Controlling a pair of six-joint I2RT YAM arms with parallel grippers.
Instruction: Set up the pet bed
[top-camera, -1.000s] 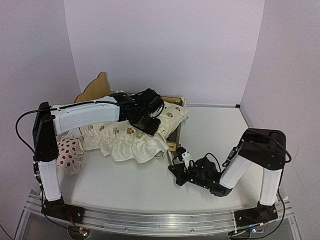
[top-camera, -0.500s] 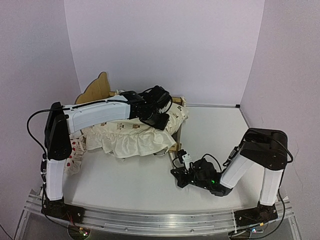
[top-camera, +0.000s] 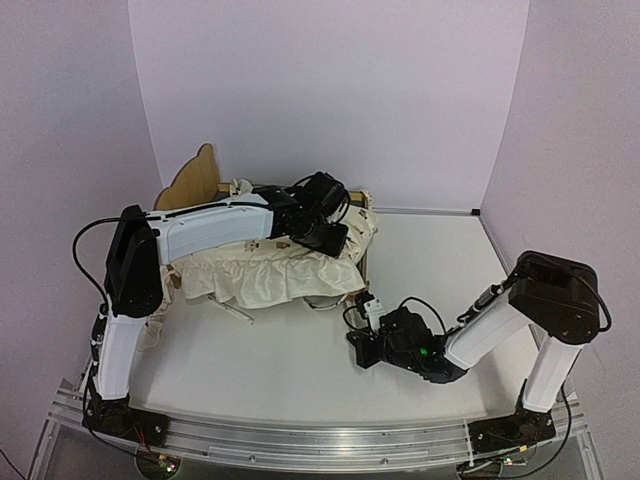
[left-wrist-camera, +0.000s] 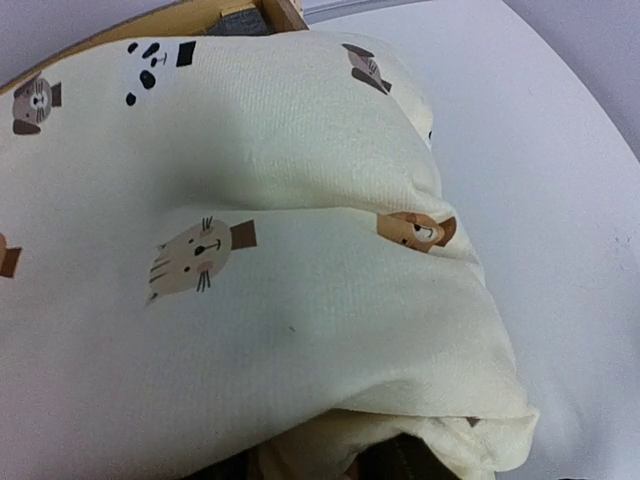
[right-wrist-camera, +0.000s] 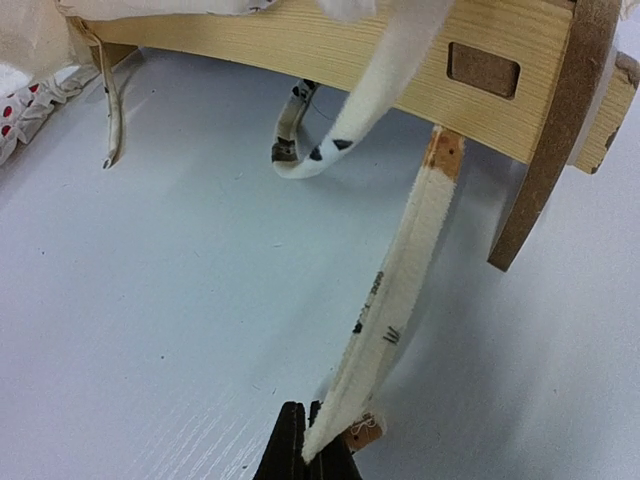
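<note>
Top external view: the left arm (top-camera: 200, 228) rises from its base at the near left corner and bends sharply at the elbow. Its white forearm stretches almost level to the right, and its dark wrist sits on the far right end of the cushion (top-camera: 270, 275). The right arm (top-camera: 480, 335) has its elbow high at the right. Its forearm slopes down and left until the wrist lies low over the white table (top-camera: 300, 390), near the bed's near right corner.

The pet bed (top-camera: 195, 180) stands at the back left of the table. It is pale plywood, with a rounded, ear-shaped headboard poking up at the left. The right wrist view shows a smooth, grained side rail with a rectangular slot and a curved end board with a darker brown edge. The cushion is soft cream cloth, ruffled along its near edge and printed with small animal faces. It lies over the frame and overhangs the near rail. A white pillow with red spots (right-wrist-camera: 20, 105) shows at the left, mostly hidden.

The right jaws are clenched on a flat cream strap (right-wrist-camera: 400, 270) that runs almost straight up to the underside of the rail. Cushion fills the left wrist view, but the left jaws are partly open and still opening.
</note>
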